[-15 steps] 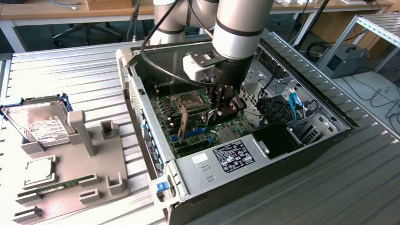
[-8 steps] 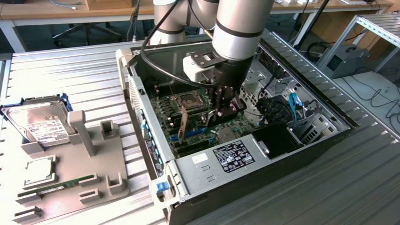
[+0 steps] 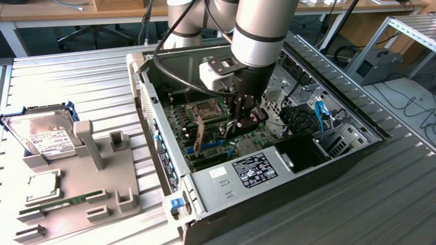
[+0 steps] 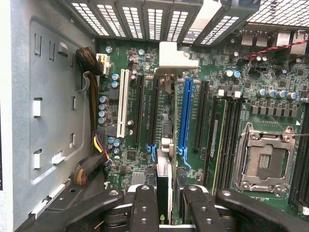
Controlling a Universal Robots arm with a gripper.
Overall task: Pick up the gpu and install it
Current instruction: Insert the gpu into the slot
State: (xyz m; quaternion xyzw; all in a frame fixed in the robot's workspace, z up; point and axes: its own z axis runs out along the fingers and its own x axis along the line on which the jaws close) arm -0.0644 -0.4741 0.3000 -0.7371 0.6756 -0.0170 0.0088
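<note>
The gripper [image 4: 164, 203] is clenching the gpu [image 4: 163, 159] edge-on above the motherboard [image 4: 207, 121]. The card's long axis is running toward twelve o'clock, lying parallel to the blue slot [image 4: 183, 113] just at the slot's nine o'clock side.

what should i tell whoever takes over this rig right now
Gripper: shut on the gpu, held edge-on inside the open computer case.
Gpu: just above the motherboard, lined up along the slots beside the blue slot; whether it touches a slot cannot be told.
Done: gpu picked up and carried into the case.
Left: seating the card and letting go.
</note>
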